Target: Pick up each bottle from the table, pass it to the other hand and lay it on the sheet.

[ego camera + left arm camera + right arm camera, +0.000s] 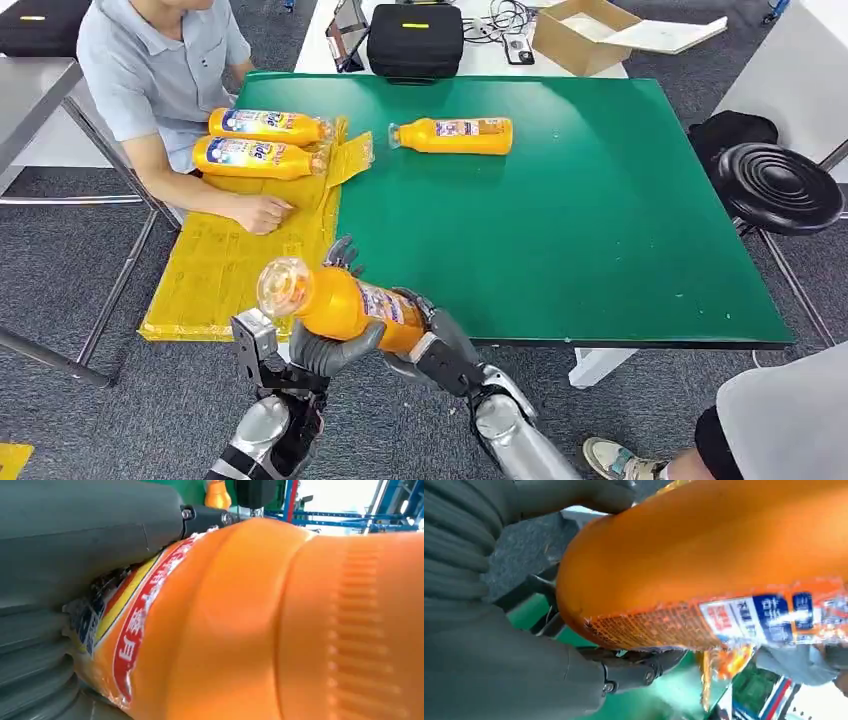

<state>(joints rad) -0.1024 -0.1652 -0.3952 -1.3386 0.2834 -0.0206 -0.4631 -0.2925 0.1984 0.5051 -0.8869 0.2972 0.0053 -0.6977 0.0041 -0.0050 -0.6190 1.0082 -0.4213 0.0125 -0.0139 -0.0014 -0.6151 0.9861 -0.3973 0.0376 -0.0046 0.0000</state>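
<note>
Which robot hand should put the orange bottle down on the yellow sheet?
Probably the left hand. It already grips the held bottle with the right hand, and it sits on the side nearest the yellow sheet, where two bottles already lie.

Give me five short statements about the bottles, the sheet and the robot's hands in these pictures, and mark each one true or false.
1. Two bottles lie on the yellow sheet. True: the two laid bottles rest side by side at its far end.
2. The green table has no bottle left on it. False: one lone bottle lies on its side there.
3. Both robot hands are on the held bottle. True: the left hand and right hand both grip it.
4. The held bottle hangs over the far edge of the table. False: it is at the near edge.
5. A person's hand rests on the sheet. True.
</note>
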